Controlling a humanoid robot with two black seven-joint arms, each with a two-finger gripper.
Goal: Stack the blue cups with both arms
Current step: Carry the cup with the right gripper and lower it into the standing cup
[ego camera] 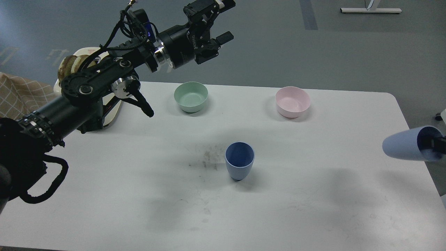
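1. Head view, left side: your left arm comes in from the left edge and reaches up and away from you, so its left gripper hangs above the far edge of the white table. Its two fingers stand spread wide apart with nothing between them.

2. Head view, centre: one blue cup stands upright on the table, mouth up, near the middle and nearer to you than both bowls. Nothing touches it. The mint-green bowl and the pink bowl sit along the far side, well apart from each other and from the cup.

3. Head view, right edge: the second blue cup is off the table surface, lying roughly on its side in the air with its narrow base toward the table's middle and its mouth toward the frame edge. A dark part of your right gripper reaches into that mouth, so the cup looks held by its rim, but most of the gripper is cut off by the frame and you cannot tell how its fingers are set.

4. Progress, as a judgement: one cup looks lifted, the other waits in place, and the two are well apart. The stacking itself is not yet done: the raised cup has yet to be turned upright, carried over the standing one and nested in.
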